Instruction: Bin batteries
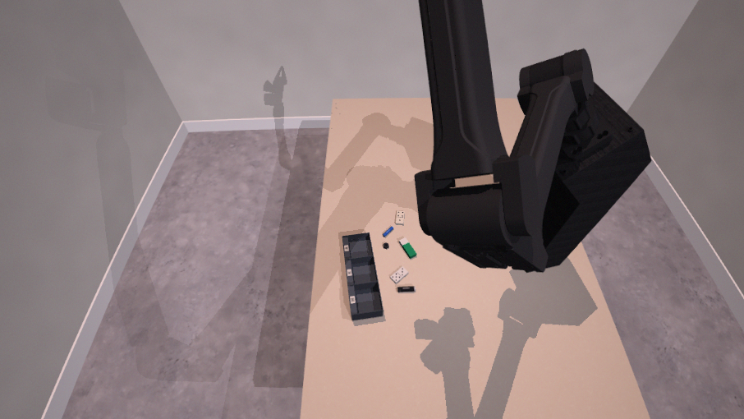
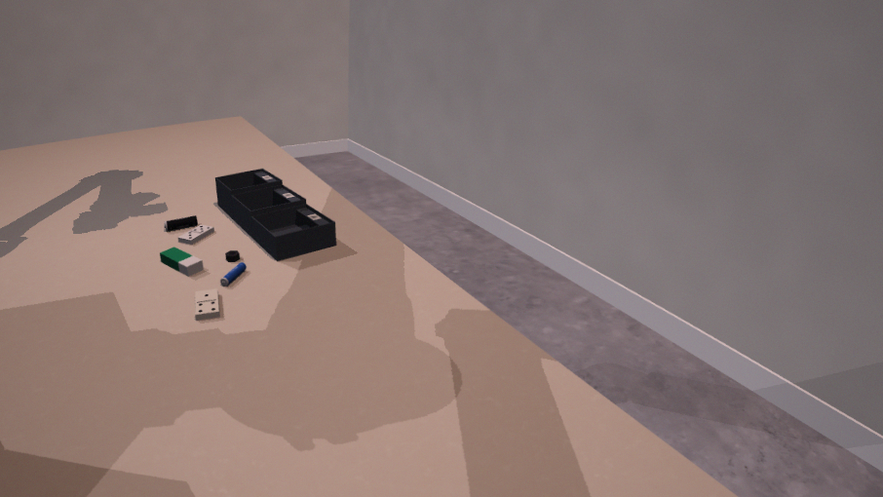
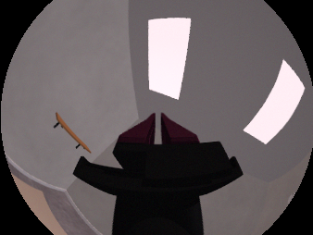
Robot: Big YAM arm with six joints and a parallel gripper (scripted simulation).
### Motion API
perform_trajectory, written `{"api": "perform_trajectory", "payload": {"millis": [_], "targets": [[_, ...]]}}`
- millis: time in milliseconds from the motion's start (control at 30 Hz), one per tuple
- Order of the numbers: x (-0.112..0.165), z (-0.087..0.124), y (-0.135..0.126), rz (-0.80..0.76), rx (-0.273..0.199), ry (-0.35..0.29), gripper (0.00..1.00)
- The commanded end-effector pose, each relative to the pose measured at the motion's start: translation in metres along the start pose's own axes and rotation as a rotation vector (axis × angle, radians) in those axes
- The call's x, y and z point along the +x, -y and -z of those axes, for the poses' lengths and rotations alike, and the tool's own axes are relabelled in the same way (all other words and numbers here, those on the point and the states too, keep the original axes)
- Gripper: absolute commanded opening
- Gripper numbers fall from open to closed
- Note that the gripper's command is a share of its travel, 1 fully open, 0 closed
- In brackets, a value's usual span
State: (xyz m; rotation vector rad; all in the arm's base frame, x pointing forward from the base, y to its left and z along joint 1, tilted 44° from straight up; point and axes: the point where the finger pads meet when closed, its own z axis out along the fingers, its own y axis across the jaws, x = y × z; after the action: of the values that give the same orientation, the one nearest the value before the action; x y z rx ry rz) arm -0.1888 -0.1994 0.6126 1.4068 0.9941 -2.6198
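A blue cylindrical battery point(image 1: 387, 231) lies on the tan table, in the top view, just right of a row of three joined black bins point(image 1: 361, 274) point(image 2: 275, 212). Each bin carries a small white label, too small to read. A small black round thing point(image 1: 385, 246) point(image 2: 232, 255) lies between the battery and the bins. My gripper point(image 3: 157, 117) shows only in the wrist view. It points up at the walls and ceiling lights, far above the table, with its fingers shut and nothing between them.
A green and white block point(image 1: 406, 247), two white dominoes point(image 1: 399, 217) point(image 1: 398, 273) and a black bar point(image 1: 406, 288) lie near the battery. The arm's bulky black links point(image 1: 521, 208) hang over the table's right side. The bins stand near the table's left edge.
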Motion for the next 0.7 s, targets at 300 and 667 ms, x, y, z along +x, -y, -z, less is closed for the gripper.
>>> {"api": "perform_trajectory", "payload": {"millis": [300, 667], "targets": [[0.003, 0.082, -0.05, -0.001, -0.008, 0.032, 0.09], [0.016, 0.151, -0.101, 0.006, -0.02, 0.025, 0.09]]}}
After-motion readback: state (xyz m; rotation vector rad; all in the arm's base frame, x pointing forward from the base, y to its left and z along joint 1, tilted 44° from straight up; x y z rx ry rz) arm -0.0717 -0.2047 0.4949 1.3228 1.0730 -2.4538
